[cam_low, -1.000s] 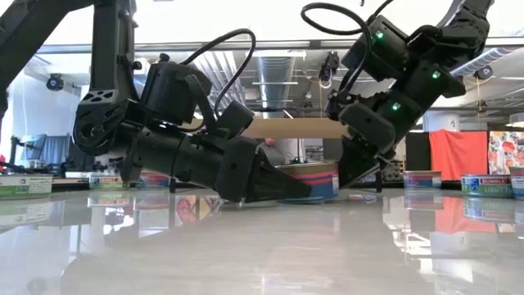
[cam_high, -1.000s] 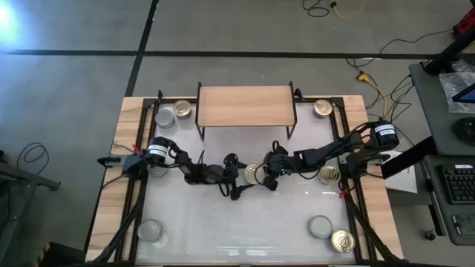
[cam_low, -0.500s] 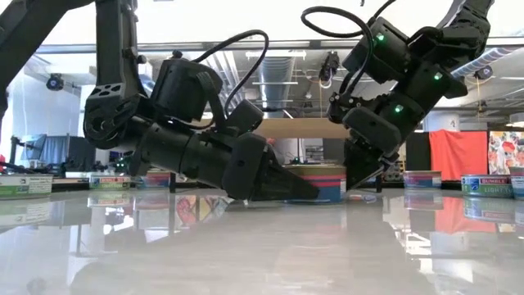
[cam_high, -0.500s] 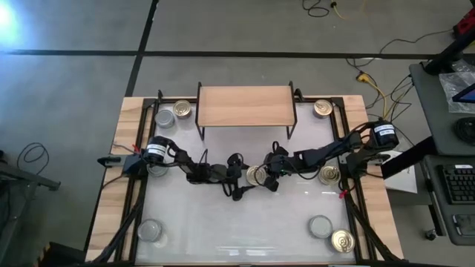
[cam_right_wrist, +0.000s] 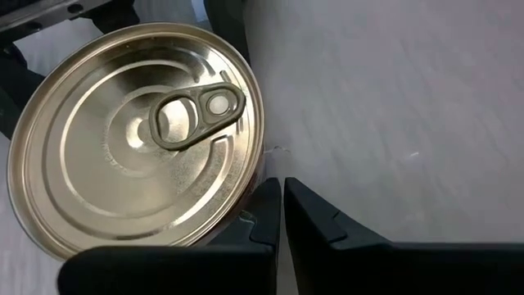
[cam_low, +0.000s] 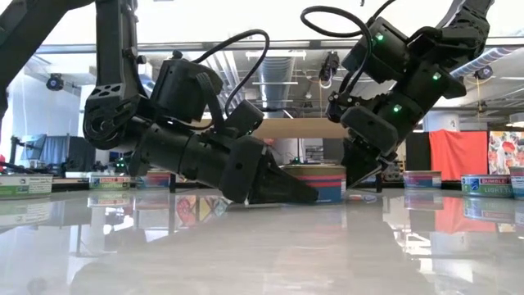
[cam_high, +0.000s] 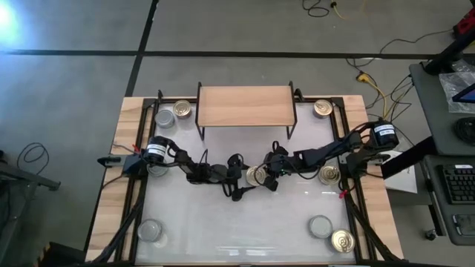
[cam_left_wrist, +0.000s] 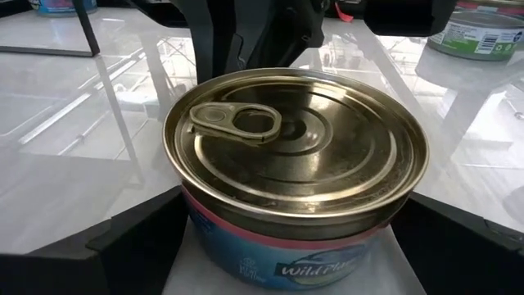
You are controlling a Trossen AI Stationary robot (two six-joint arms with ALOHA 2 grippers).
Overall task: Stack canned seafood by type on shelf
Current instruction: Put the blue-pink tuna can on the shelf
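A gold-lidded tin [cam_high: 254,175] stands upright on the white table's middle, in front of the wooden shelf [cam_high: 245,106]. It also shows in the low view [cam_low: 319,182]. My left gripper [cam_high: 243,178] is open and lies low at the tin's left. In the left wrist view its fingers [cam_left_wrist: 123,238] flank the tin [cam_left_wrist: 295,156], with thin gaps at both sides. My right gripper [cam_high: 267,178] is shut. Its tips [cam_right_wrist: 282,205] are down at the table against the tin's right side [cam_right_wrist: 135,131]. My right gripper is shut, and the outer side of one finger [cam_right_wrist: 264,205] lies against the tin's side wall just under the rim [cam_right_wrist: 252,176], on the tin's right. The fingers slant down from the table's right. The tin stands flat on the table.
Other tins stand around the table. A silver one [cam_high: 164,117] and a gold one [cam_high: 182,110] are left of the shelf, and a gold one [cam_high: 322,108] is right of it. Another gold tin [cam_high: 329,175] is at mid right. Near the front are silver tins [cam_high: 151,230] [cam_high: 320,225] and a gold one [cam_high: 342,241].
My left gripper has barely moved, keeping its open fingers around the gold-lidded tin. My right gripper has stayed shut at the tin's right side.
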